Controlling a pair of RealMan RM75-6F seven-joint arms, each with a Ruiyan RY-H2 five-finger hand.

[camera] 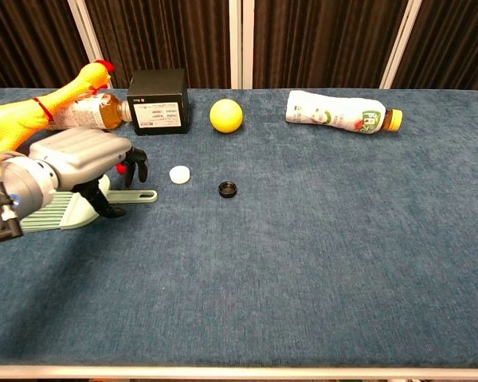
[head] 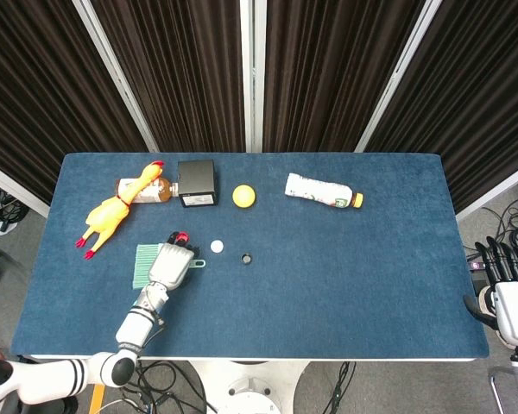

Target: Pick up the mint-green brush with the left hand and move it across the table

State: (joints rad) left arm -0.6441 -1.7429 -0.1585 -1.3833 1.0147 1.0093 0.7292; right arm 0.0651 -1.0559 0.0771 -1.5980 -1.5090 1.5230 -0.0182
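Mint-green plastic brush [camera: 72,205] lying flat on the blue felt table [head: 345,285], near the left side, bristles pointing left, thin handle pointing right. Left hand [camera: 84,161] positioned directly over the brush head, palm down, dark fingertips [camera: 137,165] curled downward above the handle; contact or grip on the brush cannot be told from either view. Right hand [head: 505,285] off the table's right edge, fingers spread and extended, holding nothing.

Small red cap [head: 182,236] partly hidden just beyond the left fingertips. White round cap [camera: 179,174] just right of the hand, black ring cap [camera: 228,189] further right. Along the far side, left to right: yellow rubber chicken [camera: 32,115] touching an amber bottle [camera: 88,112] on its side, black box [camera: 158,101], yellow ball [camera: 226,114], white-labelled bottle [camera: 342,113] on its side with an orange cap.
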